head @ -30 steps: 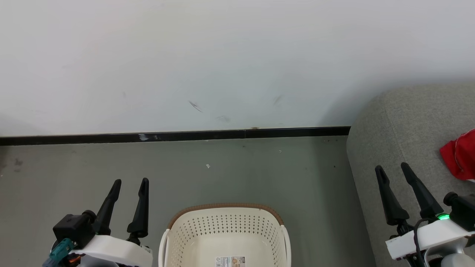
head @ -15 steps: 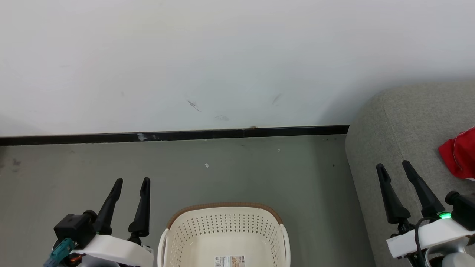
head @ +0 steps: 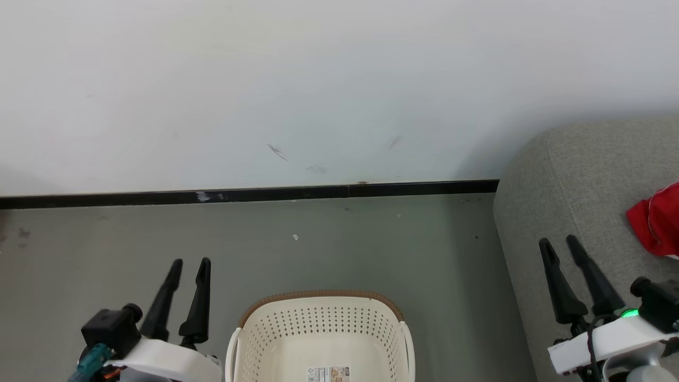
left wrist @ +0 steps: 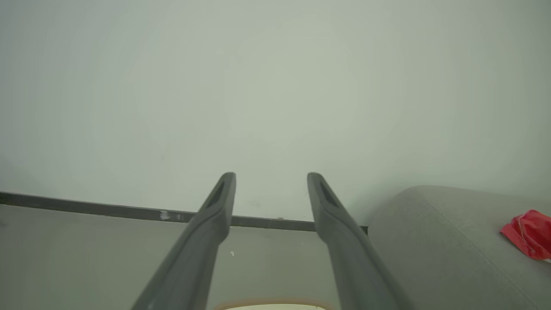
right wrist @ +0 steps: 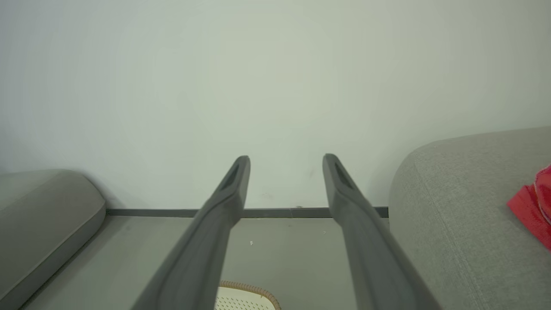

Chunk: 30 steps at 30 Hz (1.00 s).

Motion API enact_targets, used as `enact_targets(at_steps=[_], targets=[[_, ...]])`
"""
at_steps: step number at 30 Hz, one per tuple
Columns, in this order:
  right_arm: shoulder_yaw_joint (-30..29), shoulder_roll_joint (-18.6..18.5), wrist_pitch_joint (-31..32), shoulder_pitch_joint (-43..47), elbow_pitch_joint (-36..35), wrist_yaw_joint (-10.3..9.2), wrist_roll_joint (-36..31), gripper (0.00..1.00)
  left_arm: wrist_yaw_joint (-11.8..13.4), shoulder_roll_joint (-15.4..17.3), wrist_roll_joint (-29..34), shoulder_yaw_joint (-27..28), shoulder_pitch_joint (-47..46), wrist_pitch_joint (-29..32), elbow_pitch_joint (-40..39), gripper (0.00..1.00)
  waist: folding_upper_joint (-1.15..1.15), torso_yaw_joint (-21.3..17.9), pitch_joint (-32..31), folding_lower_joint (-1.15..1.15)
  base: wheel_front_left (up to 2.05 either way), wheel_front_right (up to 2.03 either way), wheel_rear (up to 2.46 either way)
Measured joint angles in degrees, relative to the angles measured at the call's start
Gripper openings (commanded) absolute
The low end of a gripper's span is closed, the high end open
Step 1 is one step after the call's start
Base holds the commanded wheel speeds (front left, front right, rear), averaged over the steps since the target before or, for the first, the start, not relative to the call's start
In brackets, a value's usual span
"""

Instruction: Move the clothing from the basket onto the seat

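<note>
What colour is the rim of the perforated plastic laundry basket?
Brown, woven-look rim; the basket is cream-white. Best in head view.

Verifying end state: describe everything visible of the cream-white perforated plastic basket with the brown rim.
The basket is oval, cream-white plastic, its walls perforated with rows of holes under a brown woven-look rim. It stands upright on the grey floor, near part cut off by the head view's edge. Its visible inside is bare except a printed label on the bottom.
</note>
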Motion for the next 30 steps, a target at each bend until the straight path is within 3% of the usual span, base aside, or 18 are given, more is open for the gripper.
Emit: enact_targets(at_steps=[7,23,30], targets=[[1.2,1.89,0.14,2.55,2.89,0.0,0.62,0.0,-0.02,-1.82,-0.65,-0.79,2.68,0.09,2.92,0.0,0.0,0.0,0.0,0.0,0.0,0.0,0.0],[0.64,2.5,1.85,2.52,2.86,0.0,12.54,0.0,-0.9,-2.56,-9.89,1.77,2.68,3.12,2.9,0.0,0.0,-0.23,-0.29,0.02,0.0,0.0,0.0],[0.22,2.78,3.3,2.47,3.64,0.0,17.75,0.0,-1.27,-2.85,-14.0,2.98,2.68,4.5,2.9,0.0,0.0,-0.42,-0.62,0.22,0.0,0.0,0.0]])
